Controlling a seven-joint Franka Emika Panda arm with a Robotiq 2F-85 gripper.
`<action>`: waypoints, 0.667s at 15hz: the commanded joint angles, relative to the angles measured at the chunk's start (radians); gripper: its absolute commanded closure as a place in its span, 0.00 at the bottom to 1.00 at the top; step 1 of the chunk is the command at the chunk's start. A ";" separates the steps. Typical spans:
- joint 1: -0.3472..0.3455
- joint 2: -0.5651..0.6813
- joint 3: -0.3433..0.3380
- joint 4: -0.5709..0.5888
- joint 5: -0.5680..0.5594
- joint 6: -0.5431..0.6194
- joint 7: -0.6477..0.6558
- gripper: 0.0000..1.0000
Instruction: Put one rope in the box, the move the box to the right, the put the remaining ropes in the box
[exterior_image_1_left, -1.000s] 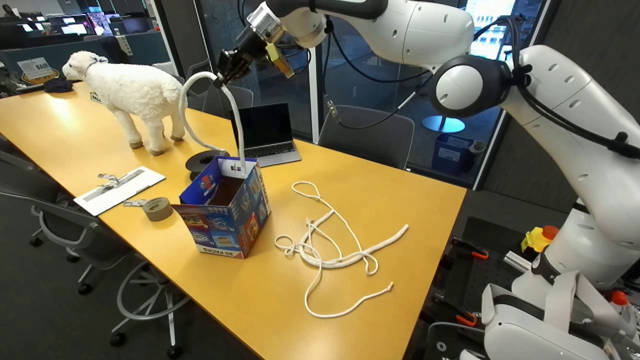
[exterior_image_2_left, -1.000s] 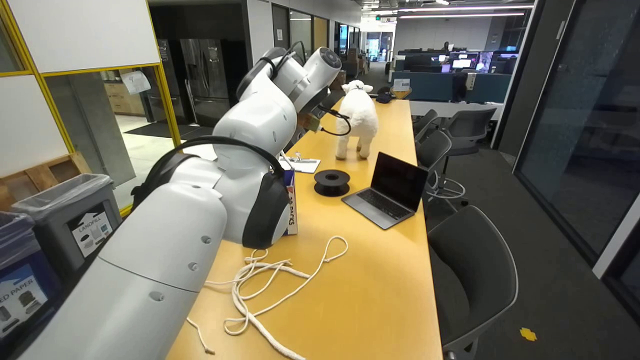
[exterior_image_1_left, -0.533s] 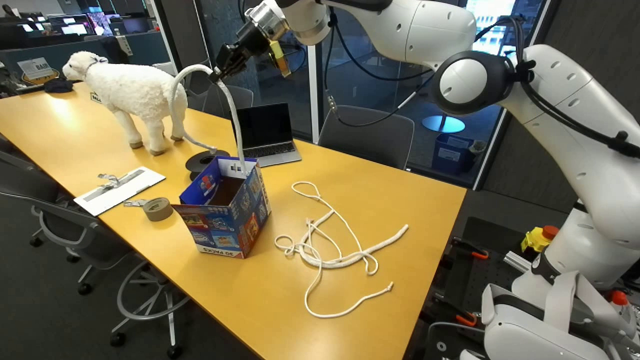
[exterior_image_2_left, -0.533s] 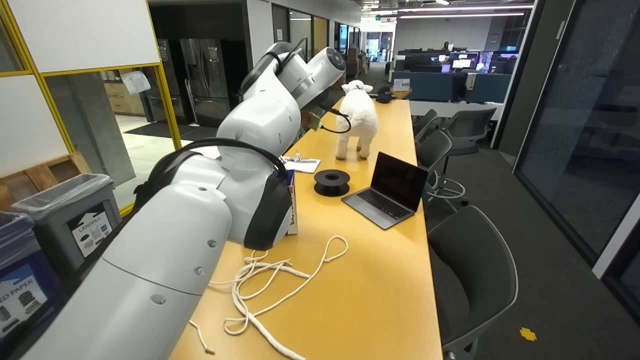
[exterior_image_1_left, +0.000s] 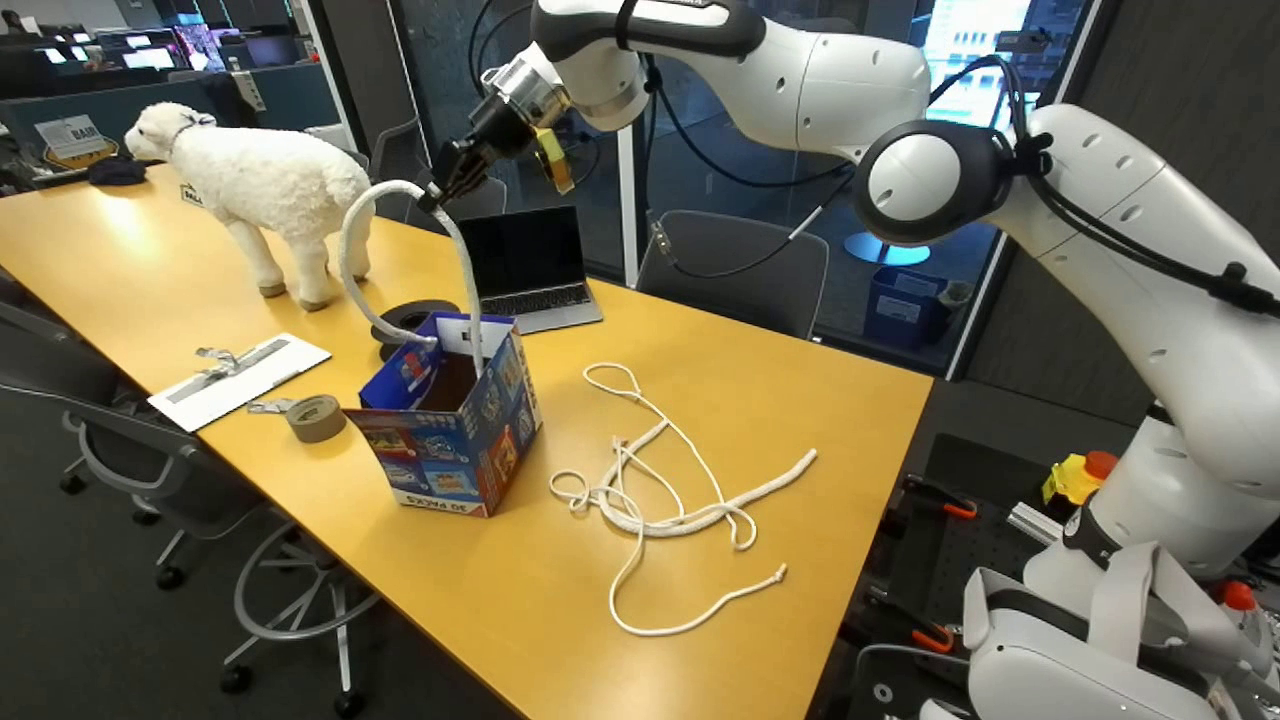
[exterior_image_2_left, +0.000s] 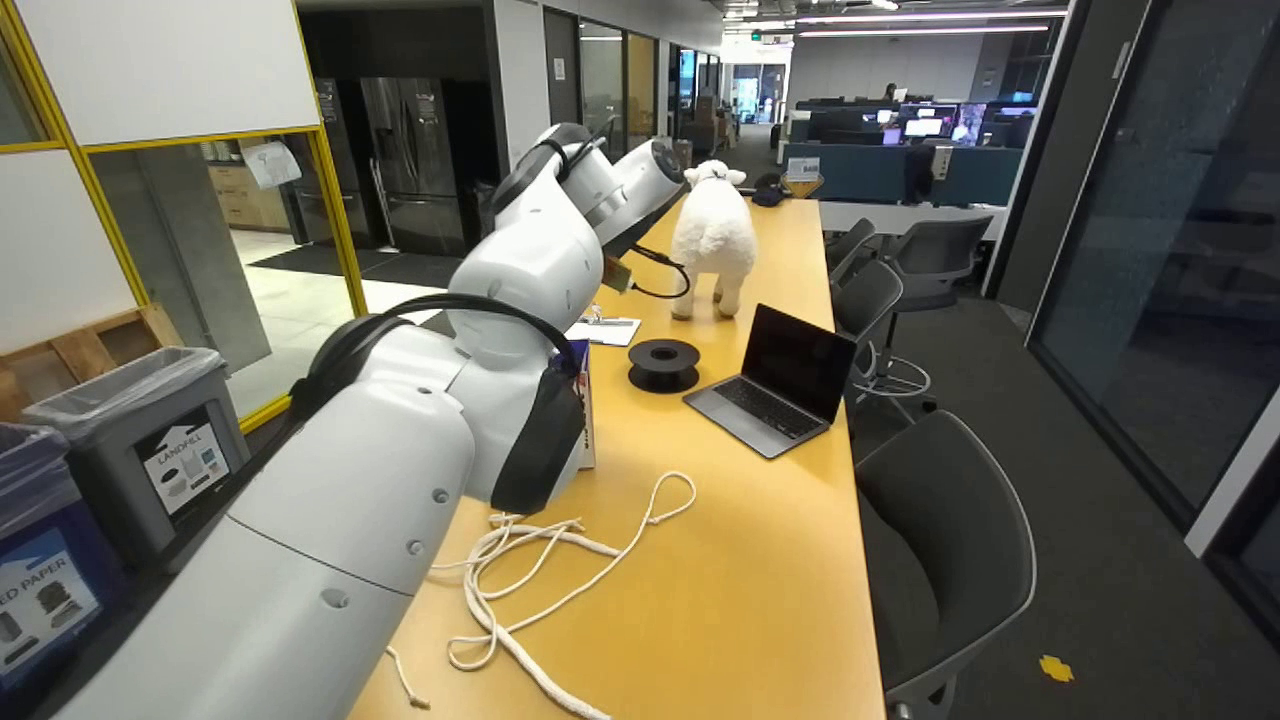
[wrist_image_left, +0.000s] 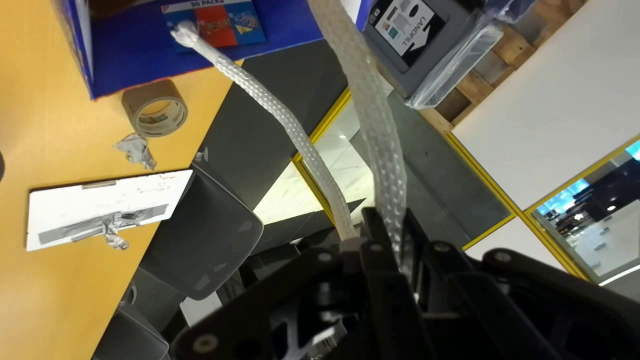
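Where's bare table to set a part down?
Free: the table between the box, the loose ropes and the edge opposite the laptop; also between laptop, loose ropes and table corner. Another patch lies between white board and toy sheep. Crowded: around the box, with black spool and tape roll close by, and the gripper holding a rope over it.

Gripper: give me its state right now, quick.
Gripper: closed, holding one white rope between its fingers.
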 joint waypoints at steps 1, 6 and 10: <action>0.006 0.013 0.010 -0.005 0.005 -0.014 -0.022 0.91; -0.007 0.022 0.020 -0.048 0.014 -0.064 -0.052 0.91; -0.014 0.037 0.018 -0.083 0.009 -0.134 -0.094 0.91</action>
